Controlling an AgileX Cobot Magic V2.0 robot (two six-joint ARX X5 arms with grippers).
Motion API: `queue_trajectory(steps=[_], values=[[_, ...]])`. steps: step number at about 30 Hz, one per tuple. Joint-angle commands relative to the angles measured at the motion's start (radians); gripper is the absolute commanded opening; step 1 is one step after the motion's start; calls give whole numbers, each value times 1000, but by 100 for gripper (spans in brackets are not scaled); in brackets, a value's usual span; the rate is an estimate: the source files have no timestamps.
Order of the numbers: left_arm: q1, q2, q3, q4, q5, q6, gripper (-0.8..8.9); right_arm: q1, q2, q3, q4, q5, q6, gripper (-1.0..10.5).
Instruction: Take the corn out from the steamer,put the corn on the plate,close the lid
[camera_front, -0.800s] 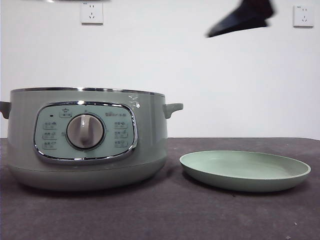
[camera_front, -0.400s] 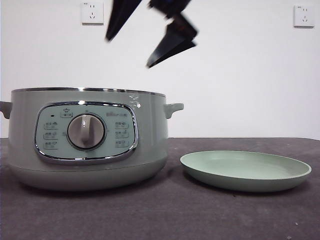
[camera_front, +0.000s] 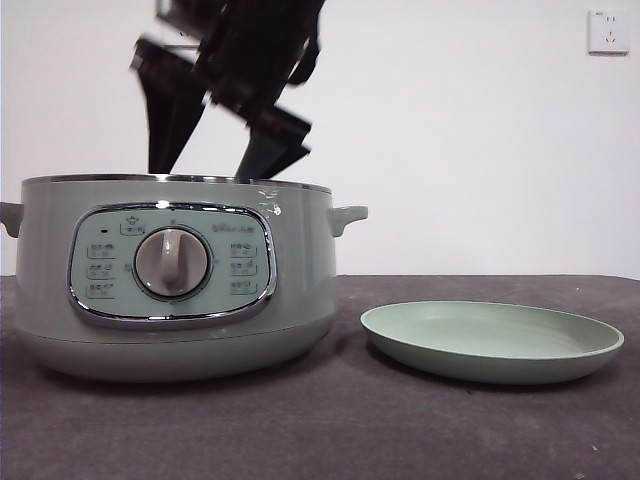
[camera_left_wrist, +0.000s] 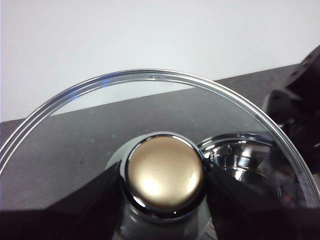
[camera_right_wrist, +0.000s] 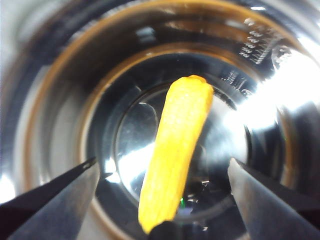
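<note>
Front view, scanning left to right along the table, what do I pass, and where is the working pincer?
steamer → plate. The right pincer hangs open over the steamer's rim, lined up on the corn inside.

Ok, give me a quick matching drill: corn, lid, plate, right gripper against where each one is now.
Things:
1. corn
2. lid
3. plate
4. right gripper

States:
A. bare on the table beside the steamer
B. open, jaws either side of the corn
C. held by its knob in the left gripper
D. lying in the steamer's bottom

Pairs: 1-D, 2-C, 3-A, 4-B
</note>
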Motion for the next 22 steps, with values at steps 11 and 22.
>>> queue_trajectory(steps=[11, 22], values=[[-2, -11, 11, 29, -5, -3, -9, 10, 140, 13, 49, 20, -19, 258], [-2, -10, 11, 6, -5, -3, -9, 15, 127, 20, 41, 22, 2, -16]])
